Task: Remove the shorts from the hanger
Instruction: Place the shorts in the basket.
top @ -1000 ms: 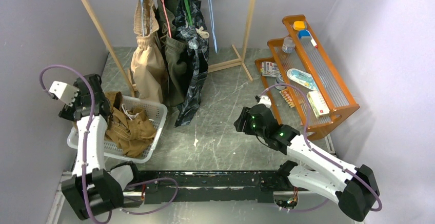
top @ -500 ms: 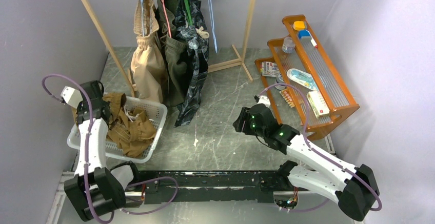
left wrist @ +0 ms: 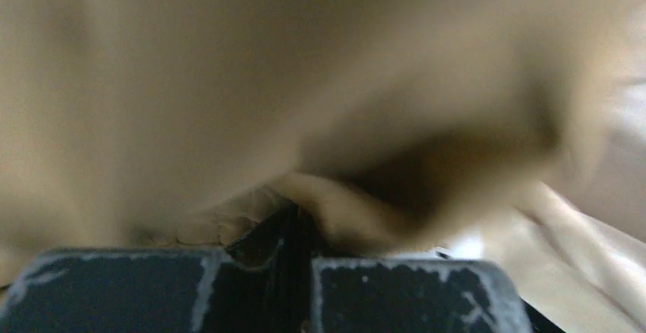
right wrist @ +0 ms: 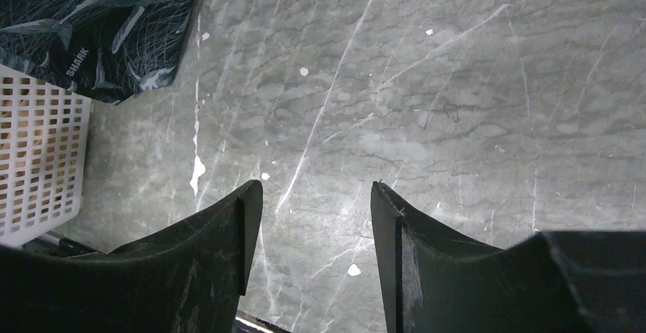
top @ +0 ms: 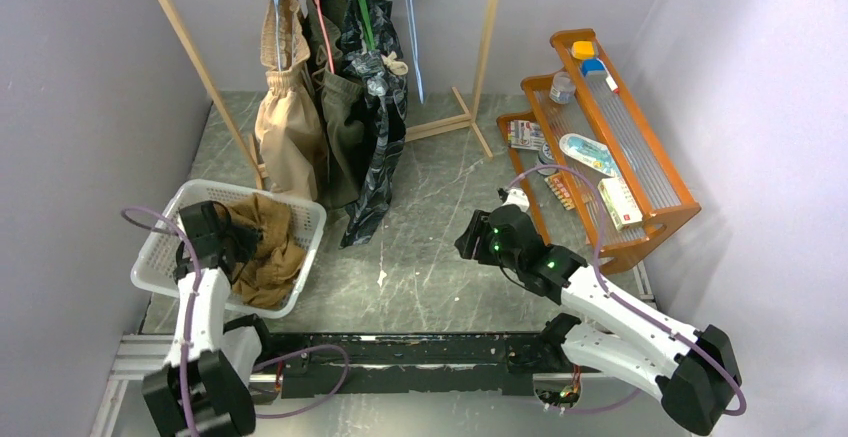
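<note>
Pale lilac walls are enclosing a grey-green marbled tabletop (top: 430, 257), and both arms are reaching out over it from the near edge.

The left gripper (top: 230, 241) is sitting low inside a white lattice basket (top: 165, 219) at the left side of the table. In the left wrist view its dark fingers (left wrist: 396, 295) are pressing almost together, and a fold of the tan brown shorts (top: 272, 249) is bunching right at their tips, so they are pinching that cloth; the rest of that view is blurred tan fabric. The tan brown shorts are lying crumpled in the basket, filling its near right part and spilling against its rim.

The right gripper (right wrist: 316, 196) is hovering over bare tabletop right of centre with its two fingers partly open and nothing between them. It is pointing towards the basket and a dangling hem.

Beyond the basket a wooden clothes rack (top: 488, 27) is standing at the back. Three pairs are hanging from it side by side, touching one another: the light beige shorts (top: 285, 132) on the left, the olive green shorts (top: 340, 142) in the middle, and the dark navy-black patterned shorts (top: 380, 147) on the right, whose hem is trailing down just beside the basket's far right corner. A bare blue hanger (top: 410, 32) is hanging to their right. An orange wooden shelf (top: 655, 182) with small packets and bottles is standing along the right wall.
</note>
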Robot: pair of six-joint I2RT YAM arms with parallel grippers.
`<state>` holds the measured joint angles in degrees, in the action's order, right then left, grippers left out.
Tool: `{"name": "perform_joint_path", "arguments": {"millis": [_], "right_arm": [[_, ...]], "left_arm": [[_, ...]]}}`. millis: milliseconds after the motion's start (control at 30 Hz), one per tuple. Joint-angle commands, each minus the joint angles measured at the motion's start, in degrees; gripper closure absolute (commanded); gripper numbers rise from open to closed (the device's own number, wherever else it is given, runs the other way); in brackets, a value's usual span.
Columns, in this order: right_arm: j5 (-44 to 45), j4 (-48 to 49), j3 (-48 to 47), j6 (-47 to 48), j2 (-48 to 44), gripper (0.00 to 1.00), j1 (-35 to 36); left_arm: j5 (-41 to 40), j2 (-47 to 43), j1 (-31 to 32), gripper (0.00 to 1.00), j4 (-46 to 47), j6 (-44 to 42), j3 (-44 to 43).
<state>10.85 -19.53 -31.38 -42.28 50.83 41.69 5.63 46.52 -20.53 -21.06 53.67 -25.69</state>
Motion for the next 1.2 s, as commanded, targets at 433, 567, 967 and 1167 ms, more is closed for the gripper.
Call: {"name": "perform_joint_path", "arguments": {"millis": [433, 567, 967, 1167], "right_arm": [[1.8, -2.5, 0.1, -0.5, -3.7, 0.42, -0.1], [0.4, -1.5, -0.4, -0.1, -1.6, 0.41, -0.1], [1.8, -2.5, -1.1, 0.7, -2.2, 0.41, -0.1], [0.9, -1.5, -0.6, 0.3, -1.9, 0.41, -0.1]], "left_arm": [[-8.1, 3.8, -1.1, 0.60, -6.5, -1.1, -7.7], [-15.6, -2.1, -1.1, 0.27, -10.7, -0.4, -9.3], [-18.6, -8.1, -1.2, 0.14, -18.1, -3.2, -18.4], [-8.5, -8.5, -1.2, 0.15, -10.7, -10.0, -20.0]]}}
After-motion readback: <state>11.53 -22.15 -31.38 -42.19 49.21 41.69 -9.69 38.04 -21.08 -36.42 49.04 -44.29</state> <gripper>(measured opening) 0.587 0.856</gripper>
